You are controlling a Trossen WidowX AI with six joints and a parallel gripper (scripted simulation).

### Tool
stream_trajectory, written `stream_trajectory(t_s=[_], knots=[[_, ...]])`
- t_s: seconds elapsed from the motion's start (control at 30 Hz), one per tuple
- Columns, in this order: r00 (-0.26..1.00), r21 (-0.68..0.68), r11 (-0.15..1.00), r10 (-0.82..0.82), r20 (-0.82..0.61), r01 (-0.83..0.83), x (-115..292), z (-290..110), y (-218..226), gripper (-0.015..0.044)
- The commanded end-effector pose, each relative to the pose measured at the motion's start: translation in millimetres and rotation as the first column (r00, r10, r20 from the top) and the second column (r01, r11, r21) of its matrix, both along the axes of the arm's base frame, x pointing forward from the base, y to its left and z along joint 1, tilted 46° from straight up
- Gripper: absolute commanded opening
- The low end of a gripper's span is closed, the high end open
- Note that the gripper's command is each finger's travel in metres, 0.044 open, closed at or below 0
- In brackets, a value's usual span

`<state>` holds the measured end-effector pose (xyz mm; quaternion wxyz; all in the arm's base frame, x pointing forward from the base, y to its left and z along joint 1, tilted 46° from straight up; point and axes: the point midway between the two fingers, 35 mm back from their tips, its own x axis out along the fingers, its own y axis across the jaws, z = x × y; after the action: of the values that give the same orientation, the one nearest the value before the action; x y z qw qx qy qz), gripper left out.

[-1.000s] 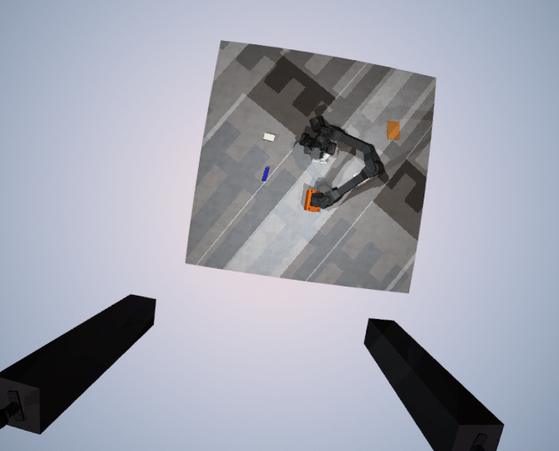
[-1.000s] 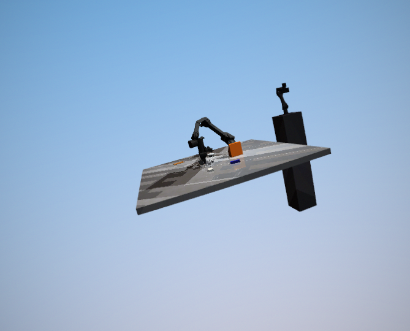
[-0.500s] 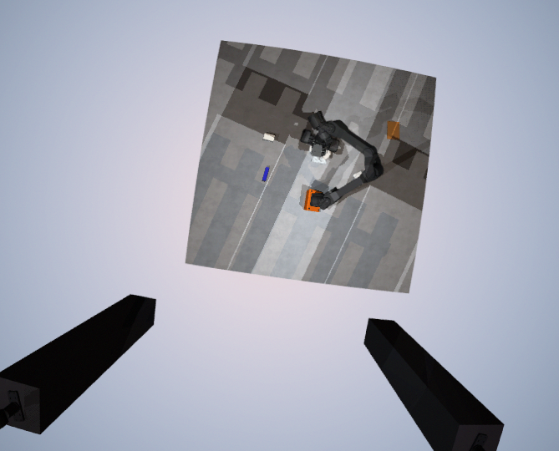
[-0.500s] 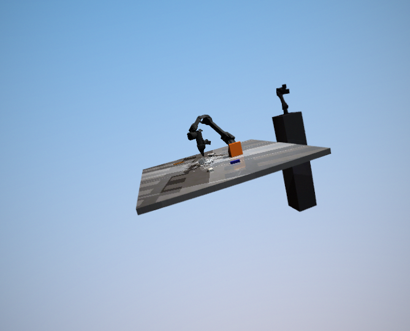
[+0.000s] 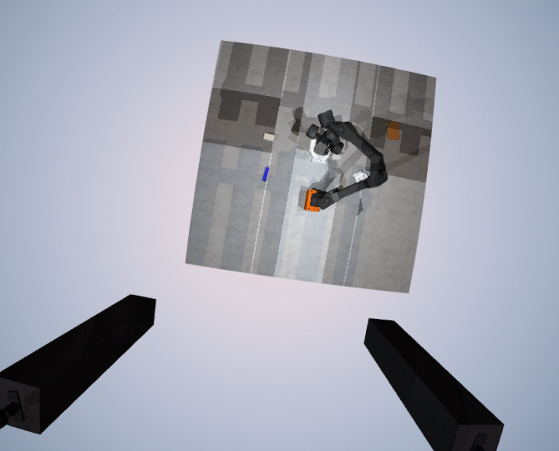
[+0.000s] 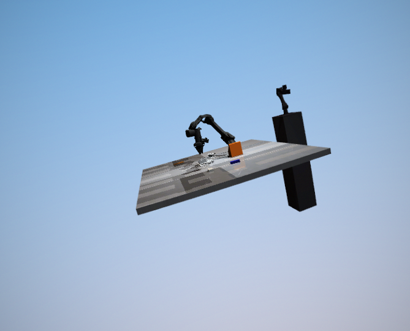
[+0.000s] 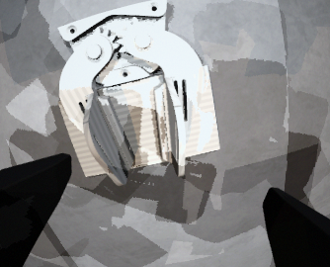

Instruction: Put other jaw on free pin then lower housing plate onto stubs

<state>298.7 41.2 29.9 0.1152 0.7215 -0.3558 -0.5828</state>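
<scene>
My gripper (image 5: 321, 149) (image 6: 200, 152) (image 7: 171, 184): spread wide, empty; both jaws: apparently pinned, gear teeth (image 7: 117, 43) probably meshed, inside the bench (image 5: 229, 250) (image 6: 278, 154) (image 7: 249, 106) edges; next: fetch the housing plate.

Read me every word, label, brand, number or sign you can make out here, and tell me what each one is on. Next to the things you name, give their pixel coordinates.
There is no readable text.
White jaw assembly (image 5: 319, 158) (image 7: 185, 56): no lettering seen; the dark marks are holes and slots.
Blue block (image 5: 266, 174) (image 6: 235, 161) and small pale block (image 5: 268, 137): too small to tell.
Orange base block (image 5: 312, 210) (image 6: 236, 149): no lettering seen, only dark dots in the top view.
</scene>
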Motion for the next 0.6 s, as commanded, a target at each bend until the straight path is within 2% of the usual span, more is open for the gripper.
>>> stream_trajectory(t_s=[0.0,0.57], knots=[[0.997,0.006,0.998,-0.067,0.048,0.066,-1,9,-11,0.044],[0.885,0.09,0.93,-0.367,0.288,0.356,-7,55,-53,0.044]])
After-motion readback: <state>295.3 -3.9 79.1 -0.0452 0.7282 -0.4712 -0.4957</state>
